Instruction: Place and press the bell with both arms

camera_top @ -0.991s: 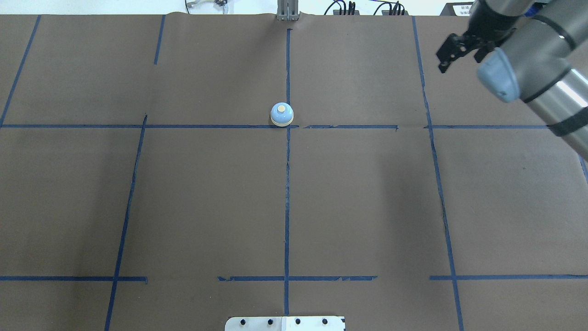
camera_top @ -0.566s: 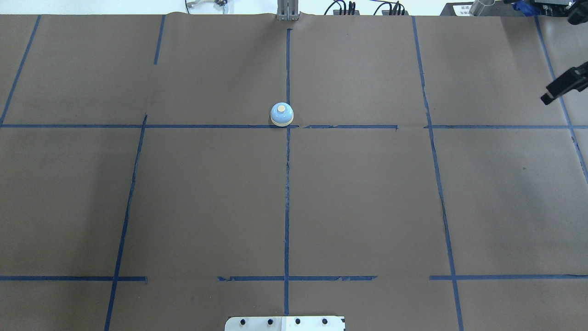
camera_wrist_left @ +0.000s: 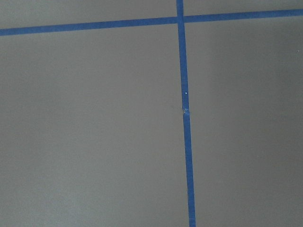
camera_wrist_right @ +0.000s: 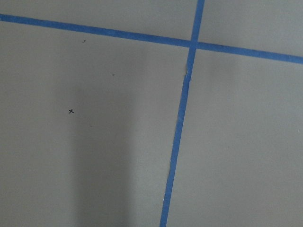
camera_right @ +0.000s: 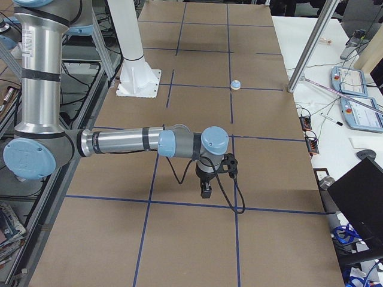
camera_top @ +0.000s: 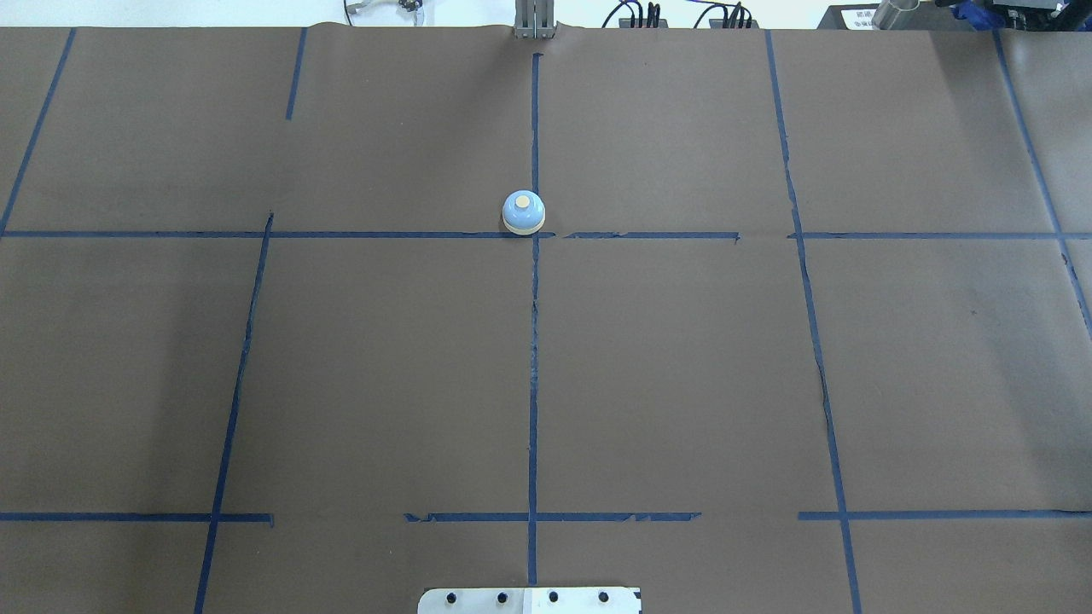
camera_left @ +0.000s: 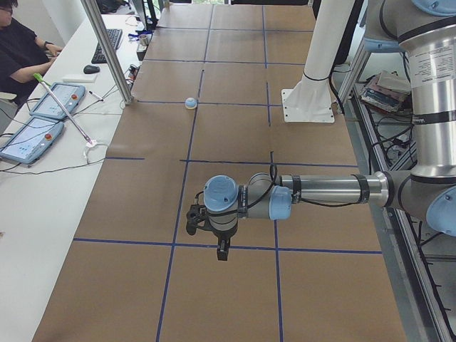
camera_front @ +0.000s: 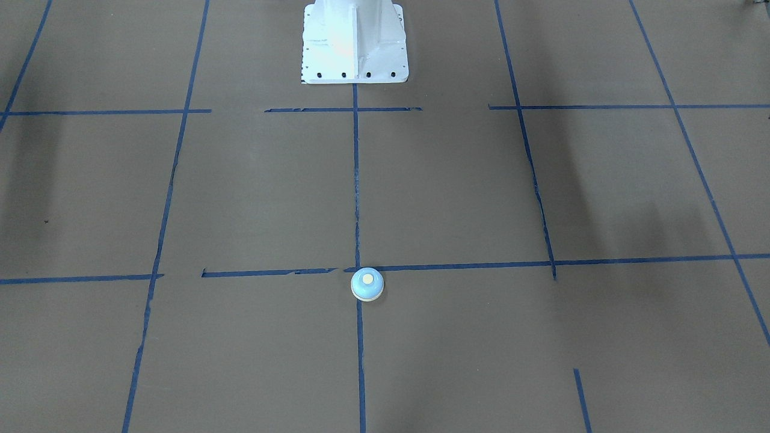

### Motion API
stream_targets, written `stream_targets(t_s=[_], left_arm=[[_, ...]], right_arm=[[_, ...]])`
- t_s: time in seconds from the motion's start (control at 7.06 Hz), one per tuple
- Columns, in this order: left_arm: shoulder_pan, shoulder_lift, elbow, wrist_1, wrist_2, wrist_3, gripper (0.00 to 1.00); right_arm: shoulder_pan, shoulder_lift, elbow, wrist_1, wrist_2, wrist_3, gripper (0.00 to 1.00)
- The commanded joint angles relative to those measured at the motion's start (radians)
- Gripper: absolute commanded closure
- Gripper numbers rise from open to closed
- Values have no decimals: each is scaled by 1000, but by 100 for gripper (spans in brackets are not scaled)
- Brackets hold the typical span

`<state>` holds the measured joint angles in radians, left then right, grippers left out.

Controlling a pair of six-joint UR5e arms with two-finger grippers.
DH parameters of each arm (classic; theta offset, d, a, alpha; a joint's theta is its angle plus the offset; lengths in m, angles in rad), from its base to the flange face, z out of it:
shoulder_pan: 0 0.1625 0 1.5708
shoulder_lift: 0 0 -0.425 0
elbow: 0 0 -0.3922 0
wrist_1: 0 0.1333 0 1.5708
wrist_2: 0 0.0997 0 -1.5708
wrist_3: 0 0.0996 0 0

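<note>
One bell (camera_top: 523, 211) is seen on the desk (camera_top: 682, 358). The left hand (camera_left: 219, 246) and right hand (camera_right: 205, 190) are visible, but spread or pressed together cannot be told.

Overhead view: behind the white pedestal (camera_top: 529, 599), facing forward and down. Front-facing view: opposite, looking back steeply. Both share the bell (camera_top: 523, 211) at mid-table. Side views look along the table (camera_left: 235, 299) from each end. Wrist cameras: close, facing down on blue tape (camera_wrist_left: 184, 118).

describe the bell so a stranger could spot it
On the brown table gridded with blue tape, follow the centre line from the white pedestal to its second crossing. The bell sits there, the only dome: light blue, cream button.
</note>
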<state>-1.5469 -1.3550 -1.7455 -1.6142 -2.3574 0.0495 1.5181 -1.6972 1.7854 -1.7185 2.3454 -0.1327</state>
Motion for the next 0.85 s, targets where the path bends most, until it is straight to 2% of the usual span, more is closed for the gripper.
stream_targets(t_s=[0.0,0.71], left_arm=[[-1,1,-2,0,-5,1,0],[-1,8,-2,-1,-5,1,0]], right_arm=[[10,-18,5,2,5,1,0],[10,-18,2,2,5,1,0]])
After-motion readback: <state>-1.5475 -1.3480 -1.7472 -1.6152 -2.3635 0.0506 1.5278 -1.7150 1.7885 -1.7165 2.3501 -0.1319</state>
